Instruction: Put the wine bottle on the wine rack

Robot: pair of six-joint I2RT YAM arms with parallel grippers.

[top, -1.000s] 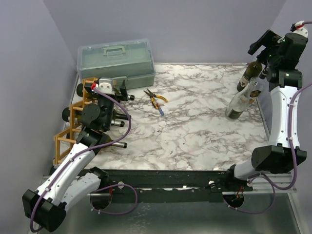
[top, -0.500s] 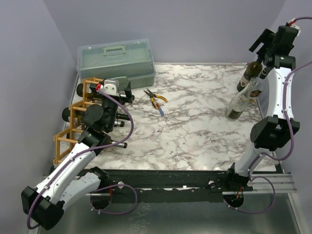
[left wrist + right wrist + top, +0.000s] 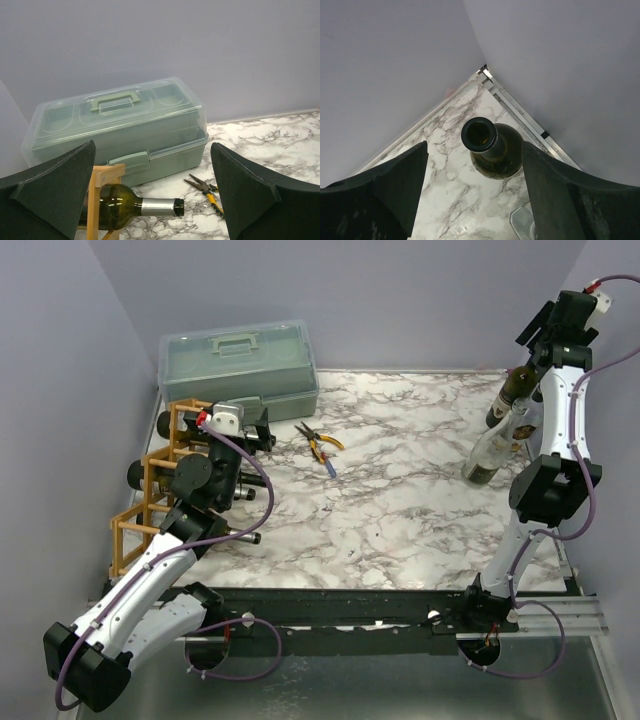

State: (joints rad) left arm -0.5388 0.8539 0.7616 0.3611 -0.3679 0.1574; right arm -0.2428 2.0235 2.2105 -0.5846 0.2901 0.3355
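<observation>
The wine rack (image 3: 150, 475), orange-tan wooden sticks, stands at the table's left edge with dark bottles lying in its cells. My left gripper (image 3: 262, 430) is open and empty just right of the rack's top. In the left wrist view one racked green bottle (image 3: 125, 206) pokes out past a rack post (image 3: 94, 205), below my left gripper (image 3: 152, 150). A dark green wine bottle (image 3: 517, 390) stands upright at the back right, with a clear bottle (image 3: 497, 445) in front of it. My right gripper (image 3: 535, 330) is open at the green bottle, whose mouth (image 3: 480, 135) lies between the spread fingers of my right gripper (image 3: 474, 145).
A pale green plastic toolbox (image 3: 240, 365) sits at the back left, behind the rack; it also shows in the left wrist view (image 3: 120, 125). Yellow-handled pliers (image 3: 322, 445) lie on the marble top (image 3: 400, 510) right of the rack. Walls close in behind and beside the right bottles.
My right arm has moved downward, bringing the gripper closer to the green bottle. My left gripper shifted slightly right a second ago, then held still.
</observation>
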